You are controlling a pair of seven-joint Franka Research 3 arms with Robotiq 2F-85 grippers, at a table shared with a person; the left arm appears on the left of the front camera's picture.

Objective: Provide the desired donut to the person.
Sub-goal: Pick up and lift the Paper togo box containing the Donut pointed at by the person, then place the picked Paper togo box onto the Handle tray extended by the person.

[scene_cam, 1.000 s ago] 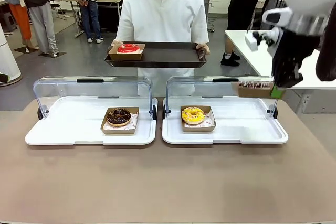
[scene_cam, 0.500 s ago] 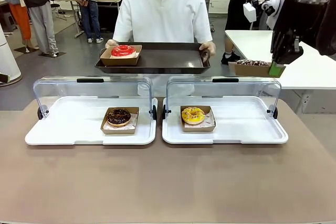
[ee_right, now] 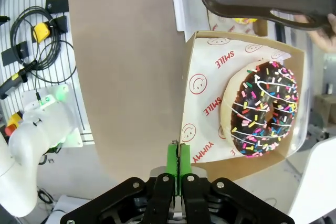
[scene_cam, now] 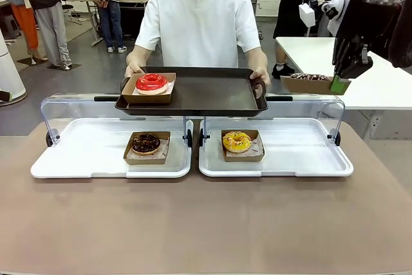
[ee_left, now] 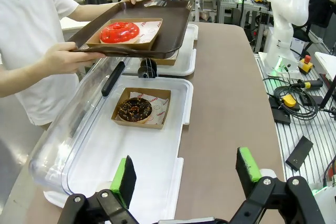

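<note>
The person (scene_cam: 196,24) in a white T-shirt stands at the far side and holds a dark tray (scene_cam: 212,91) over the display cases. A red donut (scene_cam: 152,82) in a cardboard box sits at the tray's left end. High at the right, my right gripper (scene_cam: 339,84) is shut on the rim of a cardboard box (ee_right: 210,108) carrying a chocolate donut with coloured sprinkles (ee_right: 260,109), level with the tray's right end. My left gripper (ee_left: 186,171) hangs open and empty off to the left of the left case, short of a chocolate donut (ee_left: 135,109).
Two white display cases (scene_cam: 77,152) (scene_cam: 302,152) with raised clear lids stand side by side. One holds the chocolate donut (scene_cam: 146,143), the other a yellow donut (scene_cam: 237,141). A white table (scene_cam: 386,88) stands behind my right gripper. The brown tabletop (scene_cam: 206,223) is bare in front.
The person has brought the tray lower and nearer, over the cases. My right gripper rose with its boxed donut, then held still.
</note>
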